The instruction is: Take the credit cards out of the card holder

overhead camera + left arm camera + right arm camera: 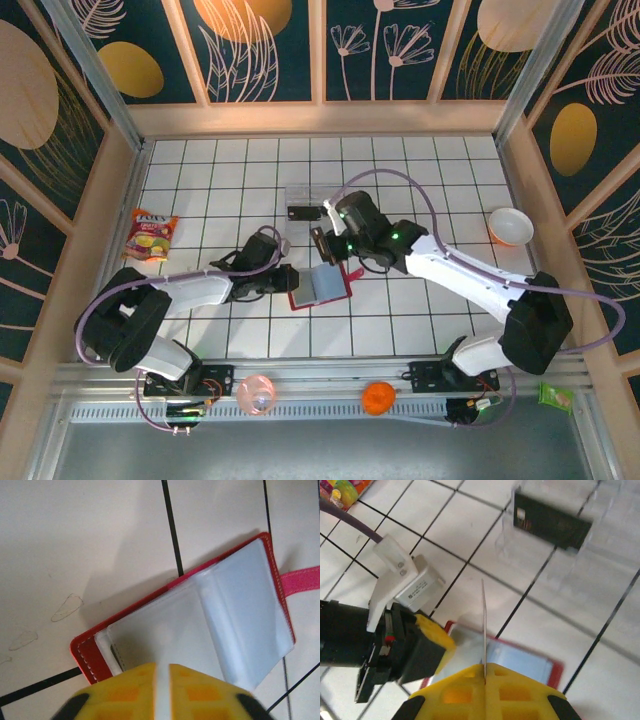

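Tabletop (200, 170): card holder (322, 288) near right end effector (485, 667) pinching credit card (483, 625).

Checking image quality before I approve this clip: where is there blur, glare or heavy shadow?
Top external: sharp, evenly lit. Left wrist: card holder soft, its clear pockets washed pale, grey shadow on the table beside it, jaws blurred. Right wrist: jaws blurred; credit card edge-on, a thin line; clear tray hazy.

White-shelled arms (200, 290) with black joints, looping lilac cables (90, 320), green lights (396, 237); yellow grid-moulded jaws
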Robot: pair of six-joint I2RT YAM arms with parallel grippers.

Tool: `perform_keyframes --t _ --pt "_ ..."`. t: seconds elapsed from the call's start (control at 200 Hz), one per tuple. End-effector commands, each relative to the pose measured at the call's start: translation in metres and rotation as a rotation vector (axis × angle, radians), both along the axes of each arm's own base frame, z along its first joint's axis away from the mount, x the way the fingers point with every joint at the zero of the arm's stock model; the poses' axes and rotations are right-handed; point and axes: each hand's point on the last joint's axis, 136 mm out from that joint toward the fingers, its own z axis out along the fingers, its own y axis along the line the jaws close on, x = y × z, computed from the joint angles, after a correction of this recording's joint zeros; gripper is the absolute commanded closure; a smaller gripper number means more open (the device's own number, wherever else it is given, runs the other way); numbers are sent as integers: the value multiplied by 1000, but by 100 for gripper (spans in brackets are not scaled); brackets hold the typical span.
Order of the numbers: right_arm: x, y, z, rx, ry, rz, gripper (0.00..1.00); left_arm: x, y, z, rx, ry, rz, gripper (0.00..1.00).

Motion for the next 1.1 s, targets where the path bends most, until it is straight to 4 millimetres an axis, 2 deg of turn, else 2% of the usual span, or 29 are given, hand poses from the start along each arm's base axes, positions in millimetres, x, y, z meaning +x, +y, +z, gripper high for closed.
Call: perform_keyframes --t 0.0,0.06,0.15,0.27,0.33,0.45,0.48,0.566,0.591,0.746,0.851,0.956,1.096 --pt "25 -6 20 -166 -223 82 100 6 0 23 -27 -34 9 69" --pt "33 -2 23 -234 -266 146 100 6 2 29 -48 -34 21 60" --pt "29 12 23 -292 -282 296 100 3 6 36 -64 -31 37 46" --pt "30 24 24 -332 -284 436 100 -1 16 41 -82 -15 65 37" --pt "29 27 18 -377 -267 507 100 -2 23 43 -90 -9 87 33" --pt "43 31 11 -492 -258 583 100 -3 37 45 -86 6 129 26" --pt "46 33 8 -518 -255 601 100 -2 41 46 -81 5 140 19" --pt "54 36 3 -561 -252 650 100 -2 50 47 -64 3 170 10" --pt "57 38 0 -573 -250 665 100 -2 53 48 -60 1 179 2" --pt "76 46 -13 -634 -255 718 100 -2 72 45 -5 6 241 1" --pt "97 47 -16 -698 -307 709 100 -3 84 45 18 5 277 1" --pt "110 55 -17 -718 -347 725 100 -5 89 41 15 18 290 1" --pt "120 58 -36 -767 -359 752 100 -7 89 36 12 45 289 1"
